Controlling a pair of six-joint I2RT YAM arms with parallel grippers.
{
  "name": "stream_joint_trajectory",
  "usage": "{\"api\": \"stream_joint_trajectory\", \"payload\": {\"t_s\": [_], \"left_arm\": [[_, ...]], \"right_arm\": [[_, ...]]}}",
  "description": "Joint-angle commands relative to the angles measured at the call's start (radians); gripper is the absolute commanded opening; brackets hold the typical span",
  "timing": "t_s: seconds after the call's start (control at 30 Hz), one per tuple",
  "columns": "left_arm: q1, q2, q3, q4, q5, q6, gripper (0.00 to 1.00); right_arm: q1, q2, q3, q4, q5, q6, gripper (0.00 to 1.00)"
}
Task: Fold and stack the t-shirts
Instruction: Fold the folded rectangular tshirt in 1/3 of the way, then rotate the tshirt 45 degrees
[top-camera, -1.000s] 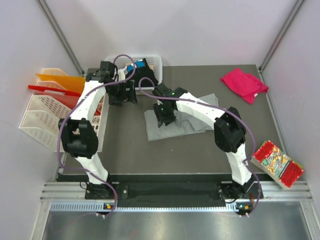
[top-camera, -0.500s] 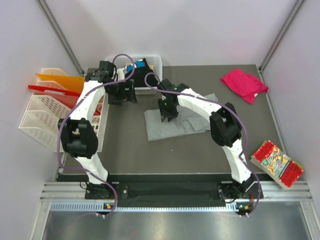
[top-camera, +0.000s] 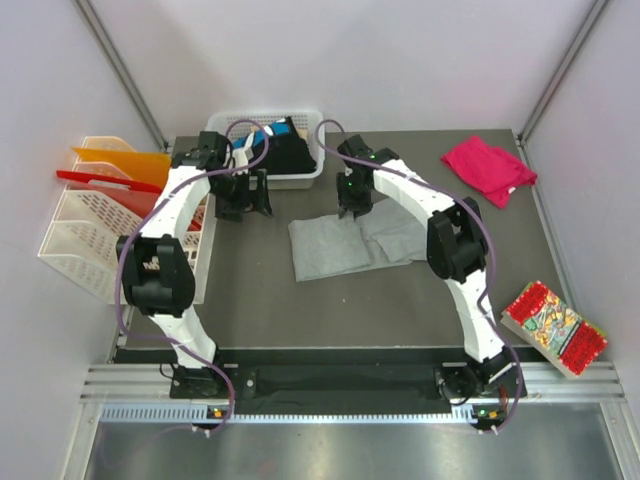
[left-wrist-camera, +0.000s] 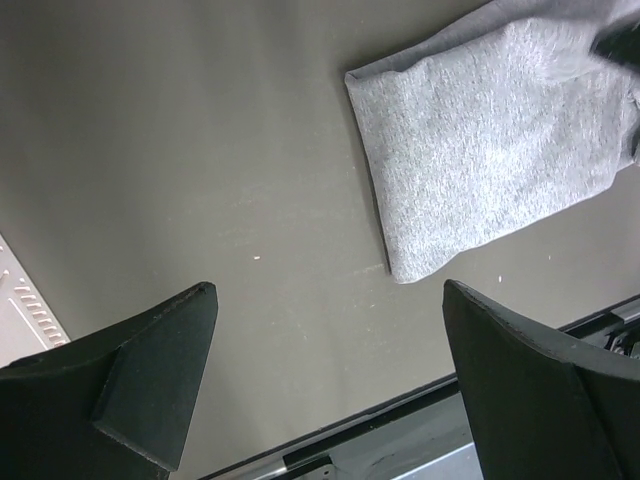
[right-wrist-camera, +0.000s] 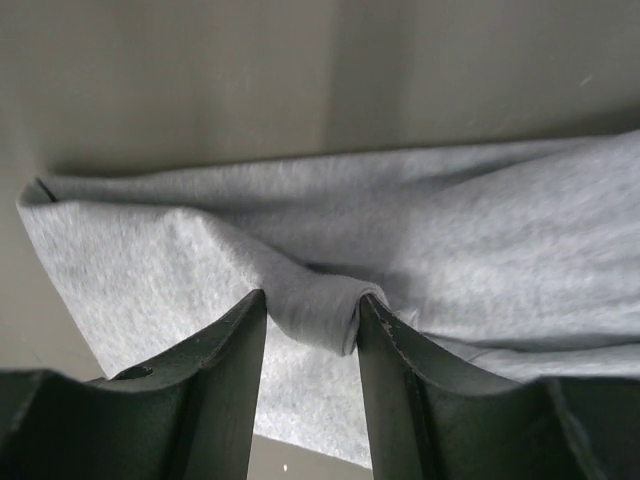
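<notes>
No pinch yet: right claw (right-wrist-camera: 310, 310) part open around a ridge of grey shirt (right-wrist-camera: 480, 250).
Left claw (left-wrist-camera: 328, 300): spread wide above the surface (left-wrist-camera: 200, 150).
Risk: shallow grip could slip; fold might drag crooked.

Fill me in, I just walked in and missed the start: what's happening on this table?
The right gripper is part open around a fold of the grey shirt at its far edge. The left gripper hangs open over the table beside it, holding nothing. A pink shirt lies crumpled in the far right corner, and black shirts sit in the white basket at the back.
</notes>
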Motion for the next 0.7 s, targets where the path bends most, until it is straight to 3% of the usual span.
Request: {"api": "stream_joint_trajectory", "payload": {"t_s": [0.0,0.2,0.43,0.67], "left_arm": [[0.005,-0.054,-0.003,0.020,0.031,0.028,0.99],[0.005,-0.049,-0.002,0.009,0.071,0.028,0.99],[-0.035,-0.023,-0.048,0.040,0.120,0.029,0.99],[-0.124,0.041,-0.153,0.118,0.134,-0.004,0.99]], "right_arm": [[-0.045,0.022,0.085,0.023,0.033,-0.026,0.41],[-0.113,0.054,0.120,-0.025,0.101,-0.032,0.41],[-0.121,-0.065,0.051,-0.063,0.277,-0.055,0.42],[-0.087,-0.286,-0.177,0.003,0.055,0.003,0.42]]}}
